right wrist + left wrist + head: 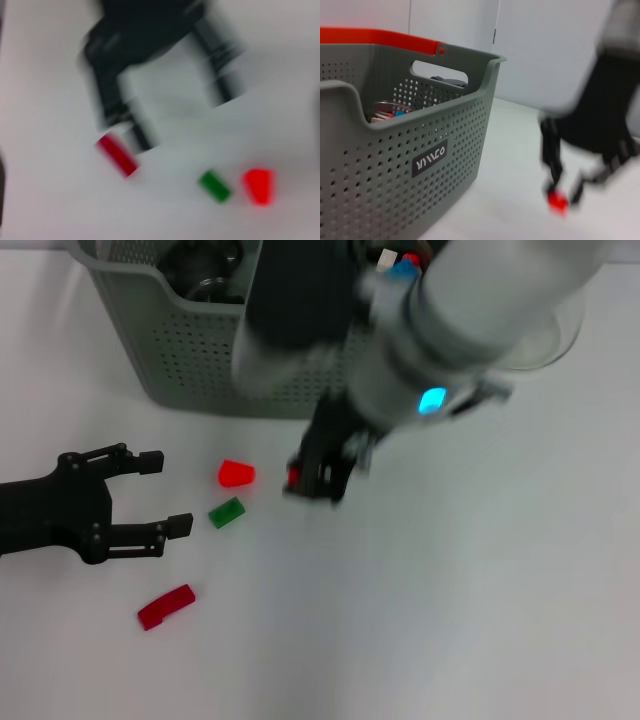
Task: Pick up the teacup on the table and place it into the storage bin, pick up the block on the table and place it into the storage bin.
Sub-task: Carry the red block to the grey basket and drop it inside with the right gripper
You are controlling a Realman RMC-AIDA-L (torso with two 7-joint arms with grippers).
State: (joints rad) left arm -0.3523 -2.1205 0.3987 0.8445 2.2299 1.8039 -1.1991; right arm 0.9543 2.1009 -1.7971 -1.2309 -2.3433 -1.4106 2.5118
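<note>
Red block, small and hard-edged, sits pinched in my right gripper just above the white table, near the grey-green perforated plastic storage bin. Judging by that, I'm on the carry; next I must lift over the scooped rim. My left gripper rests spread open beside loose red and green pieces, well apart

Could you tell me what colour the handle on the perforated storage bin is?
Orange-red handle, on the grey-green bin; clearest in the left wrist view.
</note>
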